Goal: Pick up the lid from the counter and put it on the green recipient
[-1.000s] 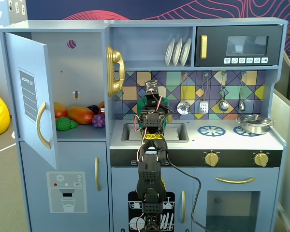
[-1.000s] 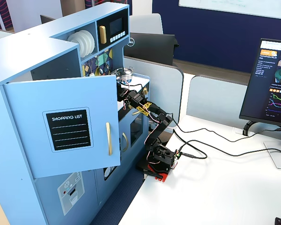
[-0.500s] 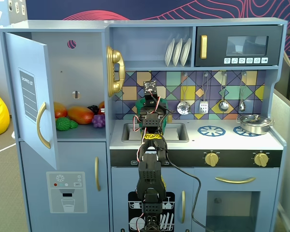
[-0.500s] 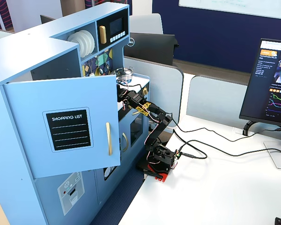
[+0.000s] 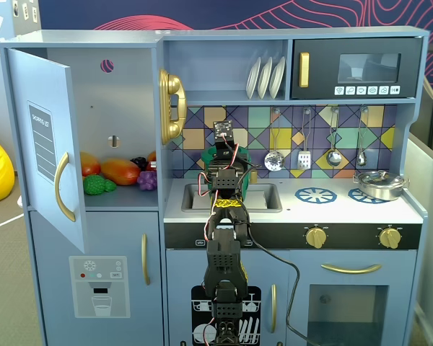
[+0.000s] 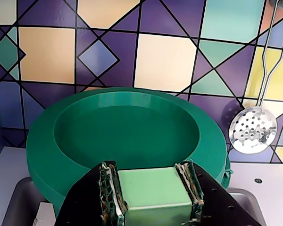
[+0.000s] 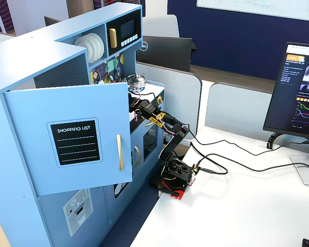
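My gripper is shut on the light-green square knob of the lid, a round green disc with a sunken centre. The lid hangs close to the tiled back wall, over the far edge of the grey sink and the white counter. In a fixed view the lid shows only as green edges on both sides of my gripper, above the sink. The green recipient is hidden in all views. In a fixed view the open door covers the lid, and only the arm shows.
A shiny silver pan sits on the right burner, with a blue burner print left of it. A slotted spoon and other utensils hang on the back wall. The fridge door stands open at the left, toy fruit inside.
My gripper and the lid have shifted very slightly to the left; otherwise nothing has visibly moved.
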